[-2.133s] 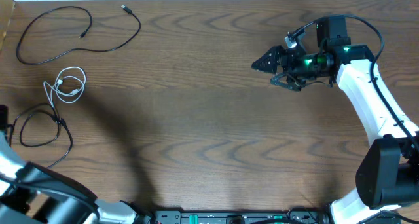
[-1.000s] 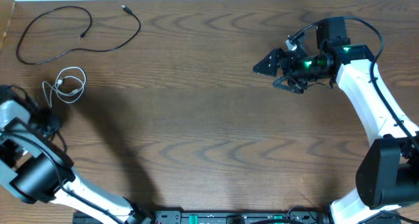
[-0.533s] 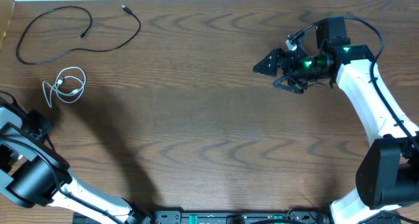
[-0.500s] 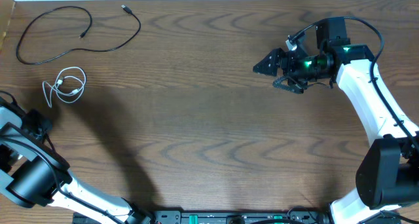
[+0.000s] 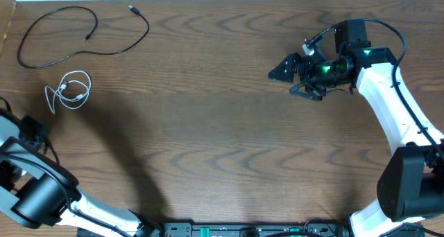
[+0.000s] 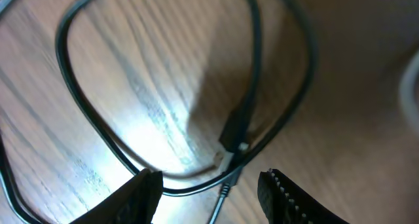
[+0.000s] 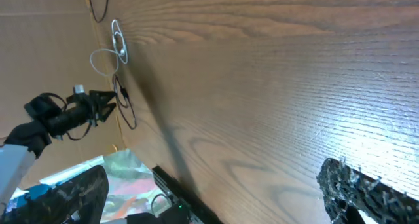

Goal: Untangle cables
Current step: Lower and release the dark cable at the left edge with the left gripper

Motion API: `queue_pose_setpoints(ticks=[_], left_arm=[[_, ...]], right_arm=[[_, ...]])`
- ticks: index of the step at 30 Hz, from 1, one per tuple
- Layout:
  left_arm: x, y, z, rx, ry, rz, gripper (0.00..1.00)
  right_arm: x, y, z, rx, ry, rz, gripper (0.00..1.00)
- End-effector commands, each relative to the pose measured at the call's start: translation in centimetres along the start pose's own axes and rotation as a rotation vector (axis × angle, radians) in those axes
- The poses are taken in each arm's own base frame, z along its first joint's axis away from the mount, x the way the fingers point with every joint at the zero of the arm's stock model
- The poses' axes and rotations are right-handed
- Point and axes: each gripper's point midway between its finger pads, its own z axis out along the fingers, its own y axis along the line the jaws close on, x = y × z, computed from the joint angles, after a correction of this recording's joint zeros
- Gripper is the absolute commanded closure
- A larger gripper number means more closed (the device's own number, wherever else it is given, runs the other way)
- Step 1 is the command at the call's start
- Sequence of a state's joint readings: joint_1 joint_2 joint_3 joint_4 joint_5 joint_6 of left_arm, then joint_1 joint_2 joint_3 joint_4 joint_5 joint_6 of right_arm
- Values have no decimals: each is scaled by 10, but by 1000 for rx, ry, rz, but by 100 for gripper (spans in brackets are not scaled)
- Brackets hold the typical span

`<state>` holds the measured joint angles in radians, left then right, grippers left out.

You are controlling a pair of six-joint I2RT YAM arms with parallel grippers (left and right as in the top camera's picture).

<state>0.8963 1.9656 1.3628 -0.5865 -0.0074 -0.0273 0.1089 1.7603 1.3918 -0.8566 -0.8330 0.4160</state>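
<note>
Untangling looks nearly complete. The long black cable (image 5: pixel 146 32) lies behind the white cable (image 5: pixel 66 89), clear of it. The short black cable (image 6: pixel 255 73) (a loose loop) lies nearer, beneath the half-open, empty left pincer (image 6: pixel 209 181). The right pincer (image 7: pixel 216 188) gapes empty, well apart.

Right arm (image 5: pixel 392 109): white shell links between black joint housings, with a large black cylindrical base joint (image 5: pixel 404 185). Green indicator light (image 5: pixel 326 66) glowing at the black wrist; thin black cable (image 5: pixel 397 30) looped along the upper link. Right end effector (image 5: pixel 283 80): black, wedge-shaped fingers (image 7: pixel 366 191) with rough, ridged faces. Left arm (image 5: pixel 35 195): same white-and-black build. Left end effector (image 6: pixel 209 188): black fingertips (image 6: pixel 278 201) with fine saw-toothed edges.
</note>
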Motion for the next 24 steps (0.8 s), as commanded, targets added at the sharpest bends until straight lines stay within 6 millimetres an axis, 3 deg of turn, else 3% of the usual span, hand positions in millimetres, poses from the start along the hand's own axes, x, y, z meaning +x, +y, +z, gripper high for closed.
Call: queue_pose_setpoints(ticks=[1, 13, 15, 18, 19, 23, 24], left_arm=[[15, 5, 23, -22, 60, -14, 47], [30, -22, 48, 132, 127, 30, 47], [34, -22, 53, 130, 143, 29, 53], [31, -23, 57, 131, 132, 28, 81], [25, -23, 56, 132, 112, 8, 86], [7, -27, 56, 151, 50, -74, 85], [0, -28, 55, 154, 26, -103, 89]], right_arm=[[1, 5, -2, -6, -1, -30, 1], [-2, 6, -2, -10, -12, -43, 1], [-2, 6, -2, -11, -13, -43, 1], [-2, 6, -2, -11, -13, -43, 1], [-2, 6, -2, -11, -12, -43, 1], [-2, 6, -2, -10, -12, -43, 1], [-2, 6, -2, -10, -12, -43, 1]])
